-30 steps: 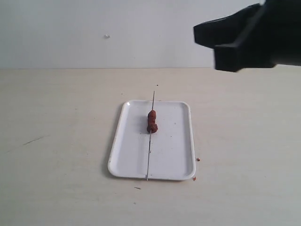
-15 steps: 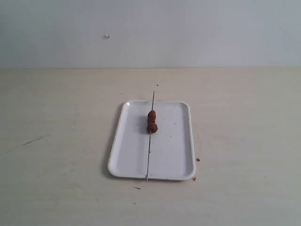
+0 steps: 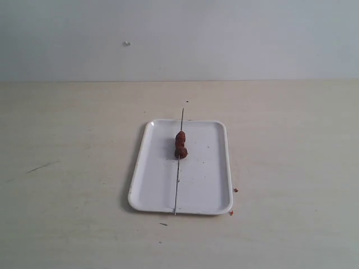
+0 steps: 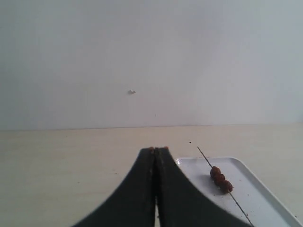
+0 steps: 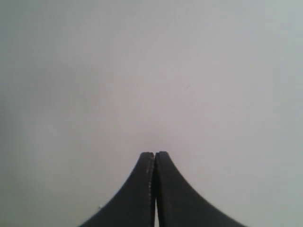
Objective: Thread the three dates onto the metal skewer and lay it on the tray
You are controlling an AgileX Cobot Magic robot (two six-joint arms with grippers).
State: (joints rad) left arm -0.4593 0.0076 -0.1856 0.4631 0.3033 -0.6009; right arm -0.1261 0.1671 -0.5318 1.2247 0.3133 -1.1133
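Exterior view blurs the three dates (image 3: 180, 144) into one clump; left hand (image 4: 155, 149) and right hand (image 5: 155, 153) each pressed together

Your L gripper (image 4: 155, 150) is pinched closed w/ nothing in it, aimed level toward 12 o'clock; your R gripper (image 5: 155, 154) is closed too, empty.

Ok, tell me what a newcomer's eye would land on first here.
The tray sits central on the table, the metal skewer lying lengthwise on it, far tip past the rim. The three dates are bunched on the skewer over the tray's far half. The left pincer and right pincer are shut, holding nothing.
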